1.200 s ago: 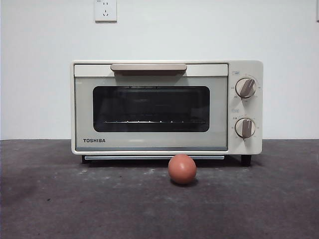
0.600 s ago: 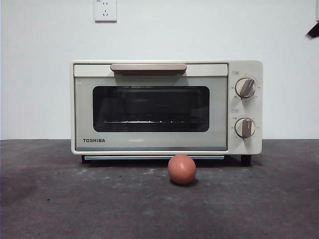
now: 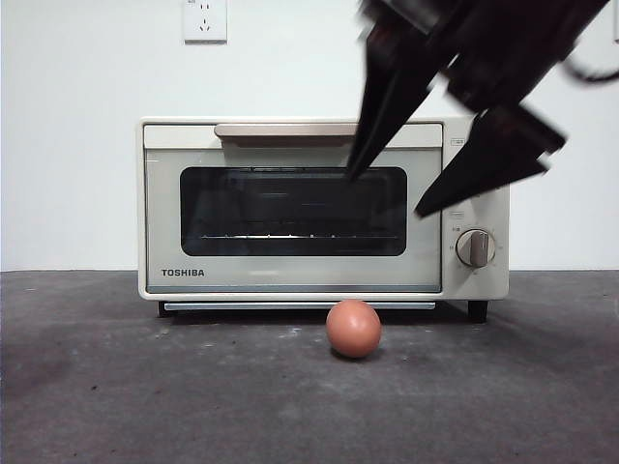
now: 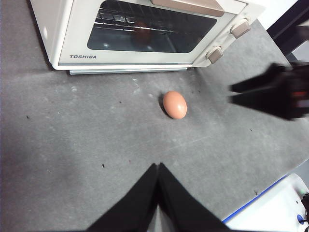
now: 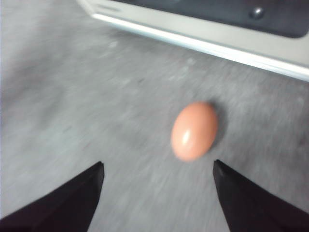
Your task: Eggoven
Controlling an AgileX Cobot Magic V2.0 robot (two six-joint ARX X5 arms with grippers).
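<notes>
A reddish-brown egg [image 3: 353, 329] [image 4: 175, 104] [image 5: 194, 130] lies on the dark table just in front of the cream TOSHIBA oven [image 3: 290, 280] [image 4: 53, 38] [image 5: 207, 41], whose glass door is closed. My right gripper [image 3: 385, 195] [image 5: 158, 166] hangs open above the egg, in front of the oven's upper right, with nothing between its jaws; it also shows blurred in the left wrist view [image 4: 232, 93]. My left gripper [image 4: 157, 166] is shut and empty, well back from the egg.
The oven's beige handle [image 3: 288, 130] runs along the door's top, and one knob [image 3: 475, 247] shows below the arm. A wall socket [image 3: 205, 19] sits high on the white wall. A white, blue-edged object [image 4: 270, 208] lies off the table's corner.
The right arm has swept in from the upper right and now hangs large over the oven's right side, covering the upper knob. Egg and oven have not moved.
</notes>
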